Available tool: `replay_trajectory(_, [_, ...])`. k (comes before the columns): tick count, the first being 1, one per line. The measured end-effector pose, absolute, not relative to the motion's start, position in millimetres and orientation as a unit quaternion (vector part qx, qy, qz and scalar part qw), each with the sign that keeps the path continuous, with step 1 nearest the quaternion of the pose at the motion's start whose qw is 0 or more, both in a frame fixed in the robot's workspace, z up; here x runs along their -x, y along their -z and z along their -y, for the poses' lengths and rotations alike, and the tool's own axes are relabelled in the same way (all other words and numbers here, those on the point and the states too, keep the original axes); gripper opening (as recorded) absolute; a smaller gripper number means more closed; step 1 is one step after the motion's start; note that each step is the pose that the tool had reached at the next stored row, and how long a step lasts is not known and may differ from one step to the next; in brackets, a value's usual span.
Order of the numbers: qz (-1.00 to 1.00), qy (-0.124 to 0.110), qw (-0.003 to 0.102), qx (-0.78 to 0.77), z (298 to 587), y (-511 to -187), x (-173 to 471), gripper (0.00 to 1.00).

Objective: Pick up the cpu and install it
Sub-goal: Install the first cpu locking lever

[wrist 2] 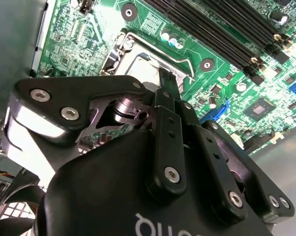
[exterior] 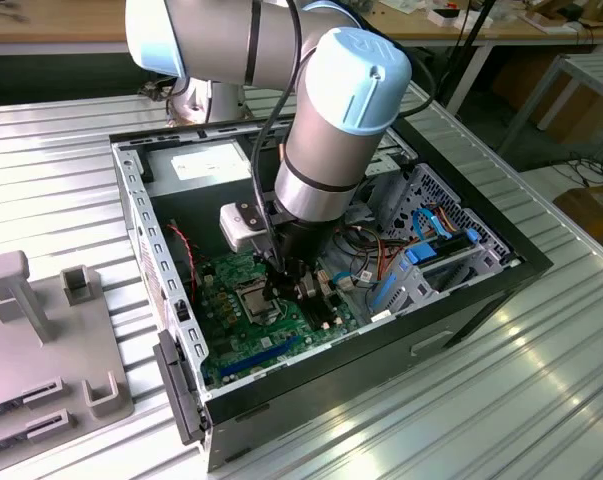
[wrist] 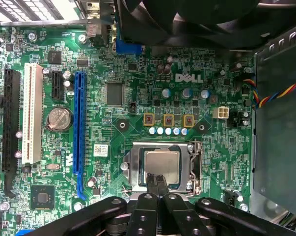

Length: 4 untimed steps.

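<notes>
Ribbed metal tabletop (exterior: 541,380) supports the open computer case (exterior: 481,290) in which we work. Our gripper (wrist: 156,181) hangs just above the green board (wrist: 113,64), its fingers (wrist: 151,183) pressed together with nothing visible between them. The cpu (wrist: 162,162) lies flat inside the black socket (wrist: 194,164), touching the fingertips at one edge. We judge seating to be the step in hand: we keep the fingers square to the plate, press lightly, and avoid dragging it against the socket frame.
</notes>
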<state>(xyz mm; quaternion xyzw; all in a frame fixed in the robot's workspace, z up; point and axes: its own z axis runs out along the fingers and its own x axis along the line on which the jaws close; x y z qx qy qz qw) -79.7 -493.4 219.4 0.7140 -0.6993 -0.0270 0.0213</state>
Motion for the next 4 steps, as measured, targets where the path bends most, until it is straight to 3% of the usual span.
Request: replay_trajectory(4, [0.699,0.027,0.021,-0.714,493.3,-219.4,80.1,0.11])
